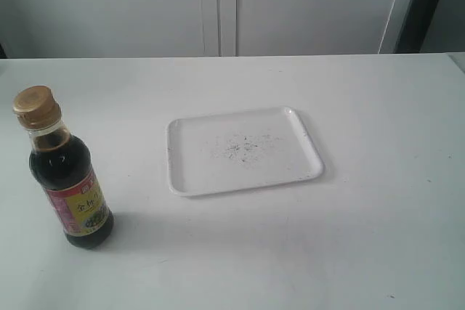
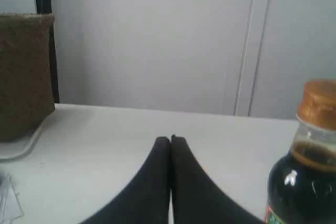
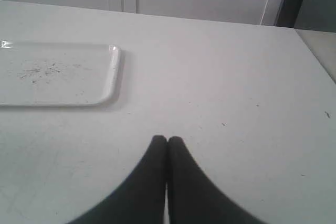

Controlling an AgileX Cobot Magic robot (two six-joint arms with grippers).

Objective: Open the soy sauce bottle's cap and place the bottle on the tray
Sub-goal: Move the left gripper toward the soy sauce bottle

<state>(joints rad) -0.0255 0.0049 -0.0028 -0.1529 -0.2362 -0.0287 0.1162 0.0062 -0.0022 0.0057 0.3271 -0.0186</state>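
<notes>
Start of task: clear glass soy sauce bottle (image 1: 69, 179), golden-brown ribbed cap (image 1: 36, 105) unopened, is seen upright on white bench (image 1: 363, 252) near clenched, empty left gripper (image 2: 170, 140); shallow white plastic tray (image 1: 171, 157) lies ahead of clenched right gripper (image 3: 167, 140). Jaws must be parted first.

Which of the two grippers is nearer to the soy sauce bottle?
The left gripper: the soy sauce bottle stands right beside its shut jaws. The right gripper has only the tray near it.
</notes>
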